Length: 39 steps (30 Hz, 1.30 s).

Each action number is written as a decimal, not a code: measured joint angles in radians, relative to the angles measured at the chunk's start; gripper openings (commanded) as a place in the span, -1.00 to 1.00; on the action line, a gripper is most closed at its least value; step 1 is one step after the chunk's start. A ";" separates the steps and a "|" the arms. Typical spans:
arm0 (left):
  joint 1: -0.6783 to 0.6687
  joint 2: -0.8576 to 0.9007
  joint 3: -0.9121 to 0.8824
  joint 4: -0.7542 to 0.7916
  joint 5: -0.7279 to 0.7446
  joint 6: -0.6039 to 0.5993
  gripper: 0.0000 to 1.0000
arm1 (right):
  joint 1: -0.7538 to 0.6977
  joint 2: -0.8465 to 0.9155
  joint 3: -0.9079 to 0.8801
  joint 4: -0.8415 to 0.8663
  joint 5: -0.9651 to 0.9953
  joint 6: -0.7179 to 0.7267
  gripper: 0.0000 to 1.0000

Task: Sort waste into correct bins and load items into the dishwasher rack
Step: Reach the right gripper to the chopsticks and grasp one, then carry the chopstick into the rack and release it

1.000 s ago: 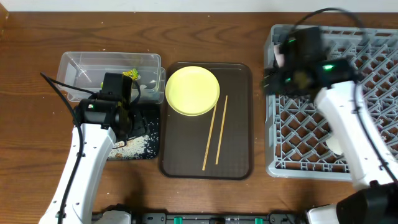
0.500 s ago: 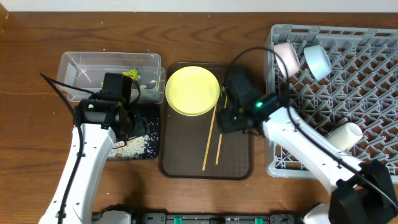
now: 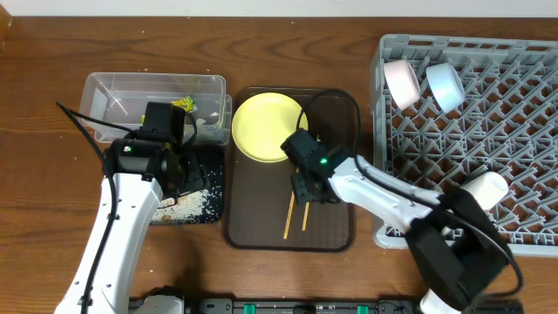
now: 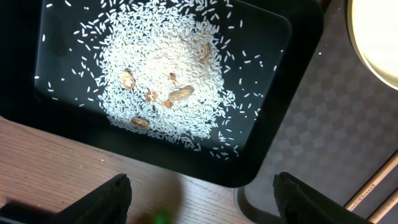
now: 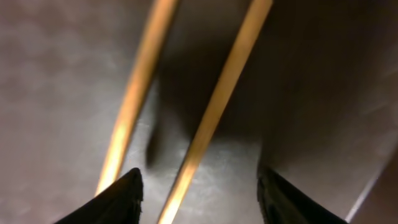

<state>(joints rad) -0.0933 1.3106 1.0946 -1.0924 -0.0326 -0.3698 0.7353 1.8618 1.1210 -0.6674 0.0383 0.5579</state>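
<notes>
where the two chopsticks [image 3: 287, 222] lie side by side on the brown serving tray [image 3: 336, 218], their long axes run almost up-down in the overhead view, upper ends leaning right. right gripper [image 5: 202, 199] sits low over their middle, jaws spread and clasping nothing; one stick runs between the fingers [image 5: 118, 199], the other passes by the left finger, contact cannot be told. yellow plate [image 3: 261, 122] at the tray's far end, just beside that gripper. dishwasher rack [image 3: 488, 174] to the right holds pale pink bowl [image 3: 401, 83], light blue bowl [image 3: 445, 85], pale cup [image 3: 484, 190]. left gripper [image 4: 209, 202] wide apart, empty, above black tray [image 4: 56, 93] with rice scraps [image 4: 168, 68]; clear tub [image 3: 122, 96] beyond holds wrapper [image 3: 181, 105].
</notes>
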 measured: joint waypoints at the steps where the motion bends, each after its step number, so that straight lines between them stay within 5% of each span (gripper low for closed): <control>1: 0.000 0.000 0.000 0.000 0.000 0.000 0.52 | 0.000 0.007 0.000 0.000 0.005 0.004 -0.04; 14: 0.000 0.000 0.000 0.000 0.000 0.000 0.52 | 0.001 0.008 0.000 -0.053 0.087 0.061 -0.95; 29: 0.000 0.000 0.000 0.000 0.000 0.000 0.52 | -0.057 -0.175 -0.004 -0.072 0.095 0.042 -0.98; 39: 0.000 0.000 0.000 -0.001 0.000 0.000 0.52 | -0.276 -0.428 -0.004 -0.187 0.099 -0.090 -0.98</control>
<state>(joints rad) -0.0933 1.3106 1.0946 -1.0931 -0.0322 -0.3702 0.4591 1.4338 1.1172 -0.8539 0.1371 0.4679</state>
